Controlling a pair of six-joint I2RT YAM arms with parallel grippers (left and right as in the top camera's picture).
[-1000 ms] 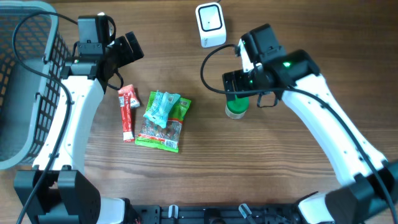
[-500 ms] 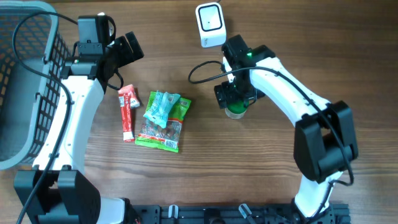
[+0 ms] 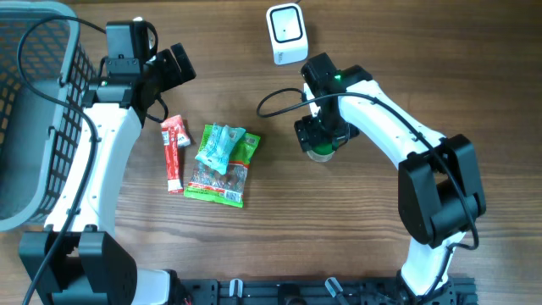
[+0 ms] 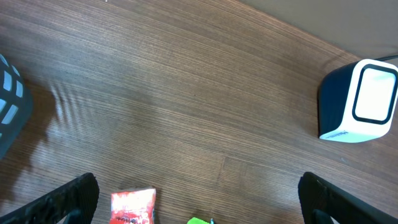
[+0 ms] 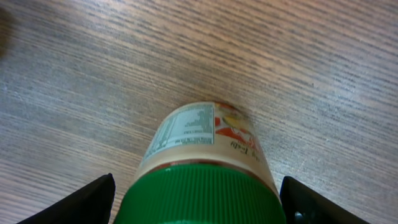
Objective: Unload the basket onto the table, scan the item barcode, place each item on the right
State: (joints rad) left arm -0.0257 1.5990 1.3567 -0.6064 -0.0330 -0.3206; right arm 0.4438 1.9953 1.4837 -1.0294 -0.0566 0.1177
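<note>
A jar with a green ribbed lid (image 3: 323, 152) and a printed label (image 5: 186, 134) stands upright on the wooden table, right of centre. My right gripper (image 3: 320, 137) sits over it, open. One finger stands on either side of the lid (image 5: 199, 193), each with a small gap. The white barcode scanner (image 3: 286, 32) stands at the back, its window also showing in the left wrist view (image 4: 367, 102). My left gripper (image 3: 174, 66) hovers open at the back left, holding nothing, above a red packet (image 4: 132, 207).
A red stick packet (image 3: 174, 152) and a green snack bag with a teal packet on top (image 3: 222, 165) lie left of centre. A grey plastic basket (image 3: 34, 110) fills the left edge. A black cable (image 3: 275, 97) loops beside the right wrist.
My right arm has come down over the jar, and its jaws have narrowed a little around the lid. The left arm has not moved.
</note>
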